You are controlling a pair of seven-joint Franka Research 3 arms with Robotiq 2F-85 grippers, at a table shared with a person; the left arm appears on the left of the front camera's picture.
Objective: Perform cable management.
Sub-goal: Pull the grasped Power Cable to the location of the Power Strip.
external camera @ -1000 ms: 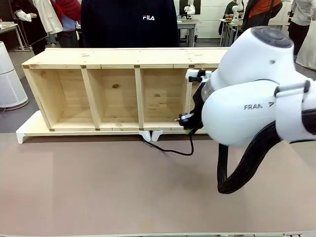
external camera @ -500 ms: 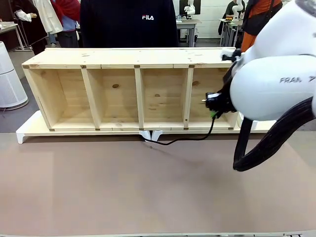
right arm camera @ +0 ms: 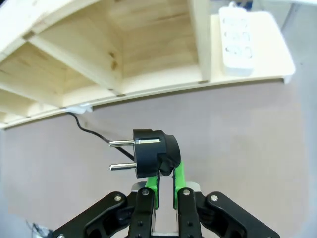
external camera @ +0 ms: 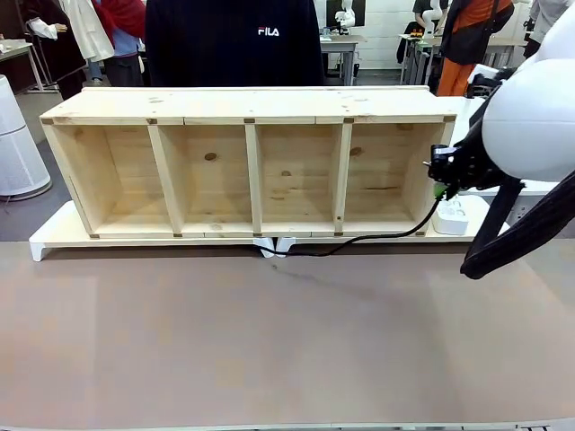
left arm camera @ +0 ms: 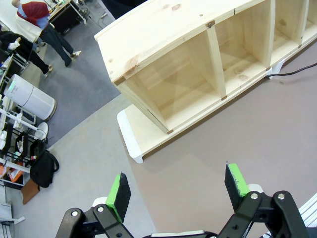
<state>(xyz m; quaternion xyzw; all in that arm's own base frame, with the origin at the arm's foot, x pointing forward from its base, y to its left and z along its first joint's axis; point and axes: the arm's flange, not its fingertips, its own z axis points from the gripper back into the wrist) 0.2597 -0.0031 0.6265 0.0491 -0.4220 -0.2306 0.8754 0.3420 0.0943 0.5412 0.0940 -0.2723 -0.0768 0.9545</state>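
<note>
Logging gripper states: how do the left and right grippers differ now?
Left gripper is open and empty, pads wide apart; right gripper is shut on the cable at its plug. Left gripper faces one end of the shelf; right gripper is at the other end, near the power strip. Both are black with green pads.
</note>
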